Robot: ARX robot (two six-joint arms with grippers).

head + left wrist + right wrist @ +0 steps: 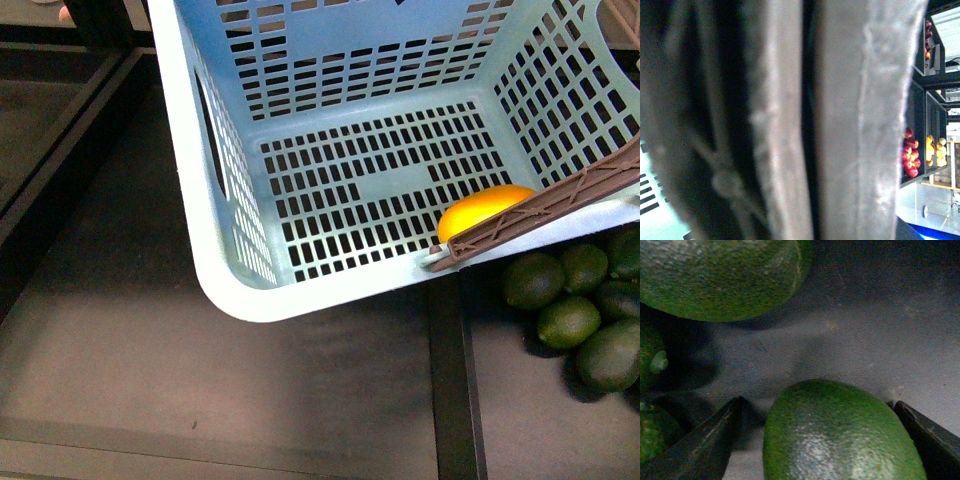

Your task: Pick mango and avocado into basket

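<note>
Our right claw [817,405] stands apart, 1 finger on each side of the avocado [835,440]. A gap shows at 1 side, so we judge it is placed to close on the fruit and is not yet clamped. Another avocado [725,275] lies just beyond the fingertips. The mango [480,212] already sits in the basket [215,270], tucked under the brown handle [570,200]. Our left claw's view is a close grey blur, so we cannot tell its state. We can read no brand or writing anywhere.
</note>
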